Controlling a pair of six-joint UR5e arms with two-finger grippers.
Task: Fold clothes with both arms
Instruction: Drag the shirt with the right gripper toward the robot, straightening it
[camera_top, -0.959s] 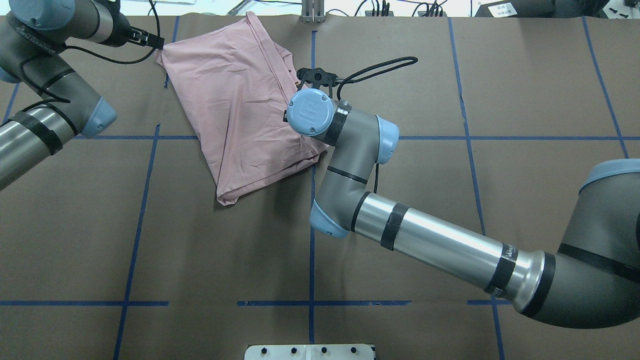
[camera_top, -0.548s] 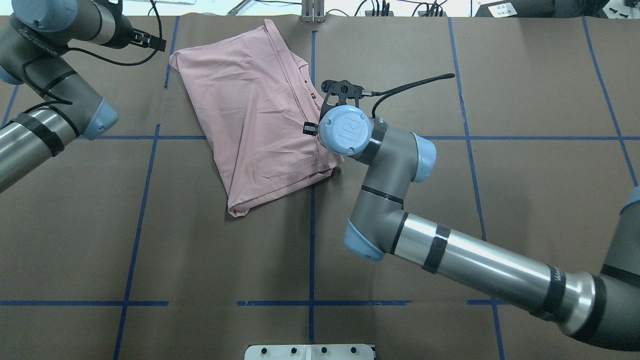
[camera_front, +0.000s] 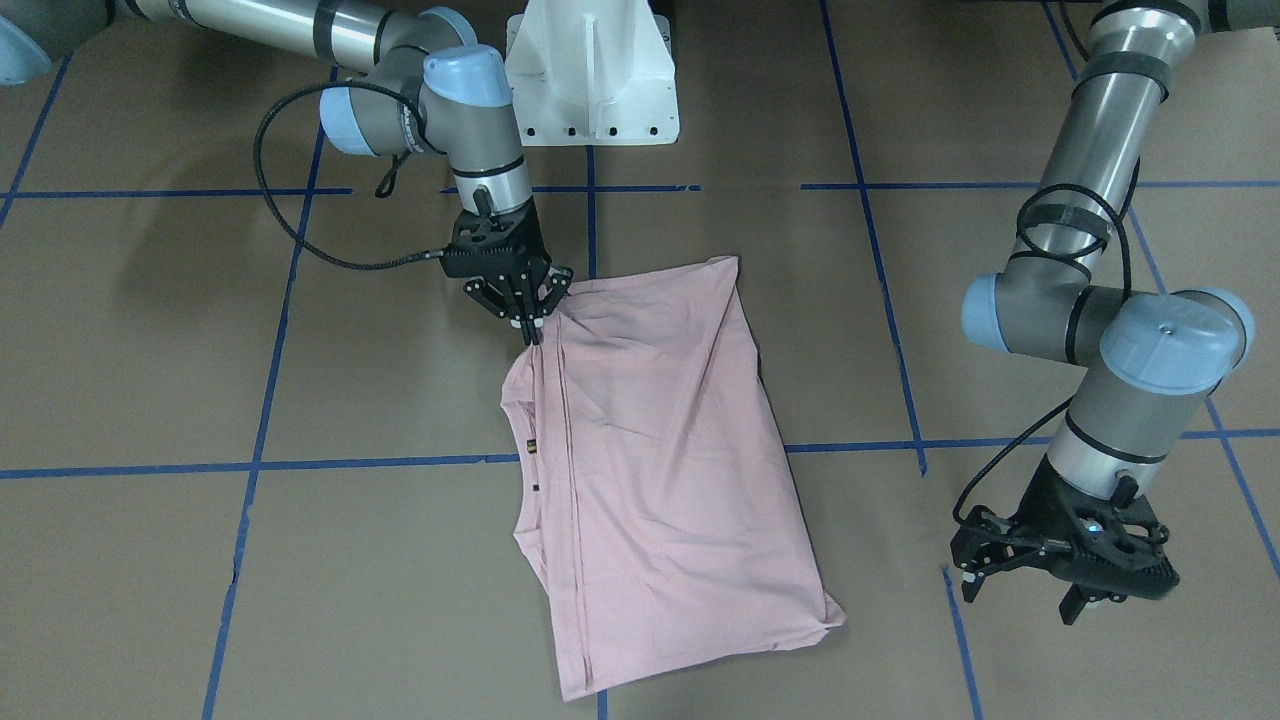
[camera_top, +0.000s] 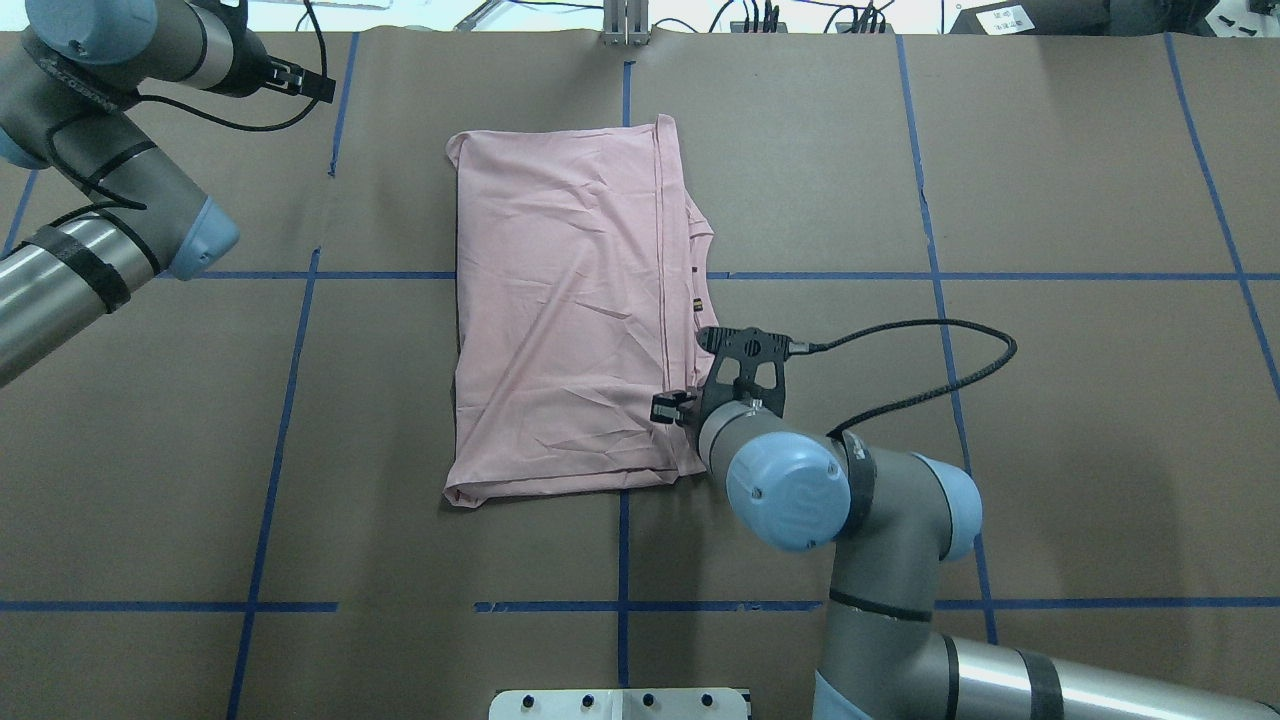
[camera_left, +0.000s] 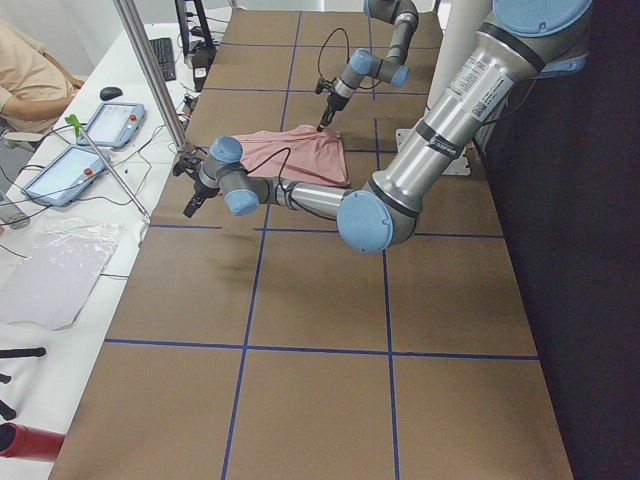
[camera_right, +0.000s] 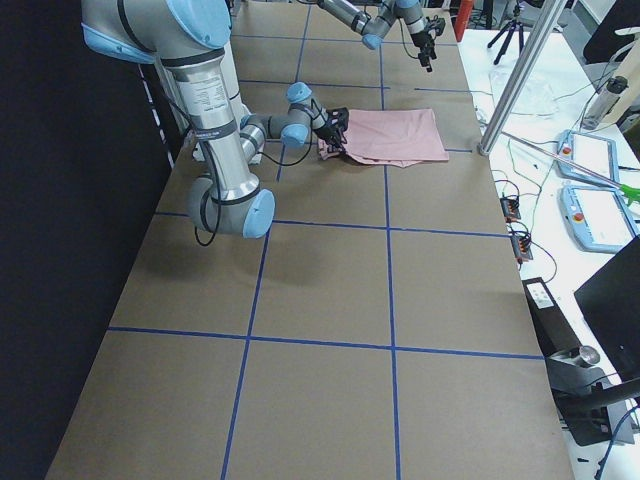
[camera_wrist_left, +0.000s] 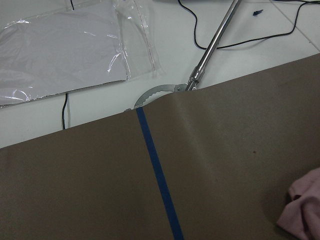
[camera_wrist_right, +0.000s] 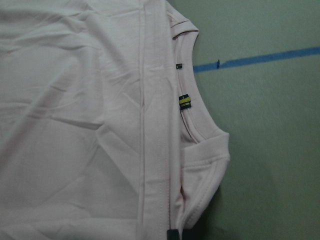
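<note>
My right gripper (camera_front: 533, 328) is pinched on the near right corner of the shirt (camera_top: 560, 320), by the folded sleeve and low to the table (camera_top: 900, 450). That grip, I judge, lets me pull the cloth square to the blue tape (camera_top: 623, 560) without spilling the fold. The shirt lies flat mid-table, folded lengthwise into a long rectangle, with the collar on my right side. My left gripper (camera_front: 1018, 598) hangs spread and empty, off past the far left corner and apart from the cloth. I reckon it is placed to take that end for the next fold.
</note>
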